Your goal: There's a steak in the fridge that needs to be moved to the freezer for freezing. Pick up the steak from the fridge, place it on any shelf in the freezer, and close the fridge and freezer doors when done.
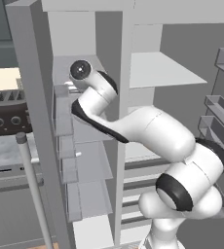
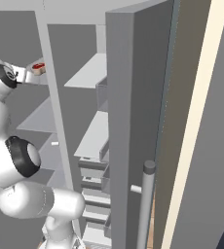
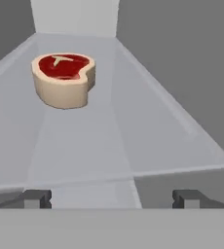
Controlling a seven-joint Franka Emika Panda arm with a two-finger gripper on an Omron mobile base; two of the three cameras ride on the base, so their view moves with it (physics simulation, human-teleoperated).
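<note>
The steak (image 3: 64, 79) is showing a red top face with a white T-shaped mark and a pale tan rim. The freezer shelf (image 3: 133, 131) beneath the steak is appearing pale grey, and the freezer walls darker grey.

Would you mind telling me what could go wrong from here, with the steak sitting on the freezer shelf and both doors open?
1. The arm reaches to the front of the freezer shelf; pulling out carelessly could knock a shelf edge.
2. The steak lies just ahead of the open gripper; any forward drift could shove it.
3. Both doors stand open, the freezer door and fridge door close beside the base, so a swing or drive could clip them.
</note>
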